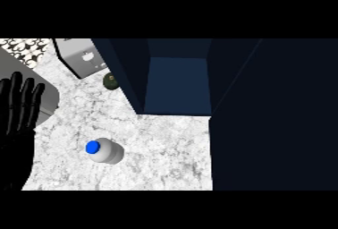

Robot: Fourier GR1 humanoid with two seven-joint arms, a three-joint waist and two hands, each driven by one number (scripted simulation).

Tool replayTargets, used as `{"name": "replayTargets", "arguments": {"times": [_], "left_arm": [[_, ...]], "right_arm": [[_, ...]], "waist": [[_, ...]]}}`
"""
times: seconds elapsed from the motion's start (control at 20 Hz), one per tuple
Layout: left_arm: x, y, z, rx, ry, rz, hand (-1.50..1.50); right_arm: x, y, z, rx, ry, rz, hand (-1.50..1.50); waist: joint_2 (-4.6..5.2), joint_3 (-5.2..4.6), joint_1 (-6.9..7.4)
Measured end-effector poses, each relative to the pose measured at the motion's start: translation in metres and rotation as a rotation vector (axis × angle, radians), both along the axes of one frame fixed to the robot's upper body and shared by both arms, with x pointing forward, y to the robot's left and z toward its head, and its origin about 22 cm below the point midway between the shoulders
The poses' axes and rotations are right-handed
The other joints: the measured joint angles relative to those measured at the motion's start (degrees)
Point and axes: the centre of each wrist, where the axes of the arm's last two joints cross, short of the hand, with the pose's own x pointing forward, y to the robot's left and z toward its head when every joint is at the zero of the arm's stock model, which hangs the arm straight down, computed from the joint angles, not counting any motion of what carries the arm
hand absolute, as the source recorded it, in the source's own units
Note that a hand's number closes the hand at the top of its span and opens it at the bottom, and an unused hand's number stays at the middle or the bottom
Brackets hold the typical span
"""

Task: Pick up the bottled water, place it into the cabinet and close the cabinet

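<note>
Fingers straight on left hand (19, 107) at counter's (165, 134) left edge, bottled water (105, 150) upright w/ blue cap, cabinet (178, 85) open.

No text, label, brand, number or sign can be read anywhere. The bottled water (105, 150), standing on the marble counter (158, 143) in front of the open cabinet (177, 85), shows only a plain blue cap and a white body with no legible label. The grey appliance (82, 58), just left of the cabinet, carries a small pale mark on its face, too small to make out. The patterned surface beyond that appliance, farther from the cabinet, holds black-and-white ornament, not writing.
</note>
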Motion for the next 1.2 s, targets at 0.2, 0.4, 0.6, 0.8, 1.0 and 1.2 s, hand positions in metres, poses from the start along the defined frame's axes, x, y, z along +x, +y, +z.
{"name": "replayTargets", "arguments": {"times": [0.2, 0.4, 0.6, 0.8, 1.0, 1.2], "left_arm": [[-0.018, -0.01, 0.001, 0.007, -0.001, 0.067, -1.5], [-0.041, -0.02, 0.002, -0.096, 0.047, 0.117, -1.5], [-0.061, -0.035, 0.011, -0.245, 0.103, 0.122, -1.5], [-0.083, -0.053, 0.023, -0.322, 0.141, 0.12, -1.5], [-0.092, -0.068, 0.025, -0.376, 0.209, 0.093, -1.5], [-0.098, -0.081, 0.024, -0.415, 0.244, 0.076, -1.5]], "right_arm": [[-0.006, 0.01, 0.001, -0.024, -0.01, 0.007, -1.5], [-0.02, 0.015, 0.008, -0.015, -0.002, 0.097, -1.5], [-0.041, 0.021, 0.018, 0.006, 0.035, 0.207, -1.5], [-0.057, 0.025, 0.028, 0.013, 0.046, 0.25, -1.5], [-0.07, 0.031, 0.042, 0.024, 0.055, 0.269, -1.5], [-0.073, 0.038, 0.045, 0.026, 0.07, 0.285, -1.5]], "waist": [[-0.93, 0.51, -0.68], [-1.48, 0.66, -0.76], [-1.68, 0.74, -1.1], [-1.58, 0.83, -1.11], [-1.65, 0.84, -1.08], [-1.67, 0.84, -1.04]]}}
